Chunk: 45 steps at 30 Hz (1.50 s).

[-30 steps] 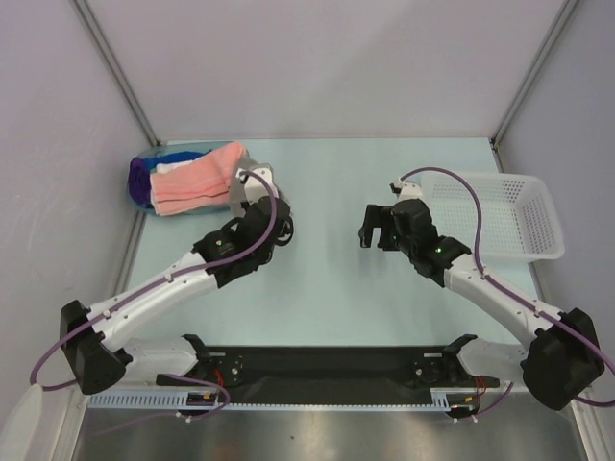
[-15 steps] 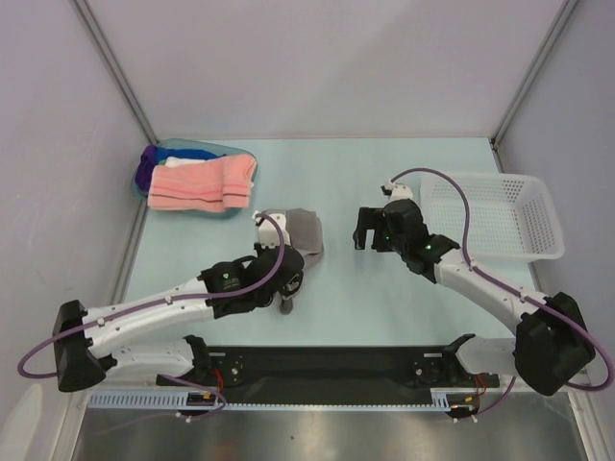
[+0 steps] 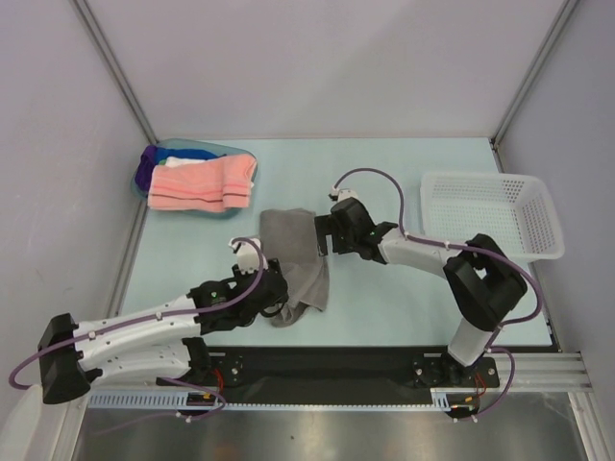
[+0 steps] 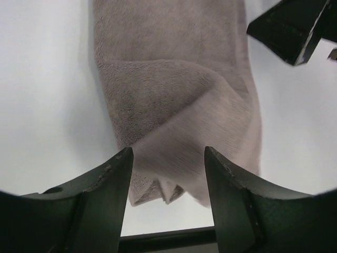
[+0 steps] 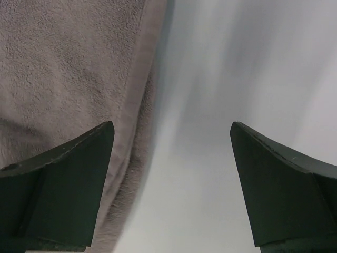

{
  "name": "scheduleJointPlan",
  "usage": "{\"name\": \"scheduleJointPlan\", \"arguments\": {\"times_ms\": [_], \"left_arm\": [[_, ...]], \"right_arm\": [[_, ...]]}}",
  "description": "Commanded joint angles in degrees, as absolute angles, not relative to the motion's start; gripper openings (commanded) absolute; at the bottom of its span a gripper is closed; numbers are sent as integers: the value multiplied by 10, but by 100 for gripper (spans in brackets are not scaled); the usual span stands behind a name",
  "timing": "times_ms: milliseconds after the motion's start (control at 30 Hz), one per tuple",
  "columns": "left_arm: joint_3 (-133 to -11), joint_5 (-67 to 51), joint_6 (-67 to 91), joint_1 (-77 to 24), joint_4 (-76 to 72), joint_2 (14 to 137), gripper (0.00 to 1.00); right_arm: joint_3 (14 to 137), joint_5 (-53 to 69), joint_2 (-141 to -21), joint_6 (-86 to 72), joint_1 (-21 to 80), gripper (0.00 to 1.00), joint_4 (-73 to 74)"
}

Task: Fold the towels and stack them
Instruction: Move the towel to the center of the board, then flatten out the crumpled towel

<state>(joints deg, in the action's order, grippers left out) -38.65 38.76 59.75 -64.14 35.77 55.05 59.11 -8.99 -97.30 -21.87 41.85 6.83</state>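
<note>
A grey towel (image 3: 296,254) lies rumpled on the table between the arms, lengthwise from back to front. My left gripper (image 3: 284,308) is at its near end, open, and a loose corner of the grey towel (image 4: 174,100) lies between the spread fingers (image 4: 105,179). My right gripper (image 3: 323,237) is open at the towel's right edge, so the hem of the grey towel (image 5: 68,68) runs beside its left finger (image 5: 63,163). A salmon pink towel (image 3: 202,184) lies on top of purple (image 3: 144,171), blue and white towels in the tub.
The translucent blue tub (image 3: 233,154) sits at the back left against the wall. A white mesh basket (image 3: 492,216) stands at the right, behind the right arm. My right gripper's black fingers (image 4: 292,29) show at the top right of the left wrist view.
My left gripper dragged the grey towel from beside the tub toward the front and opened, letting it go. The right arm swung left to the towel's right edge.
</note>
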Motion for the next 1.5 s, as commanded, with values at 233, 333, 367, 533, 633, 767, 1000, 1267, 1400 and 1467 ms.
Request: {"name": "scheduleJointPlan", "arguments": {"times_ms": [233, 333, 367, 533, 633, 767, 1000, 1267, 1400, 1467], "left_arm": [[-334, 340, 607, -630, 293, 503, 61], [-325, 300, 589, -630, 253, 512, 63], [-323, 287, 576, -630, 240, 518, 63], [-335, 243, 570, -649, 202, 569, 63], [-355, 251, 570, -674, 210, 609, 63], [-373, 262, 575, -701, 209, 666, 61], [-429, 283, 570, -748, 221, 754, 66], [-442, 301, 604, -765, 250, 788, 53], [-438, 310, 606, -766, 257, 780, 30], [-441, 318, 604, -766, 261, 780, 25]], "right_arm": [[679, -106, -1026, -207, 428, 95, 47], [688, -97, -1049, -206, 430, 95, 40], [699, -97, -1057, -205, 429, 94, 43], [740, -97, -1106, -192, 429, 85, 52], [757, -108, -1116, -186, 430, 71, 63], [756, -130, -1110, -178, 430, 55, 60], [780, -130, -1131, -167, 431, 29, 73], [778, -120, -1138, -169, 430, 22, 72], [780, -122, -1131, -168, 430, 10, 74], [782, -125, -1130, -165, 429, 9, 79]]}}
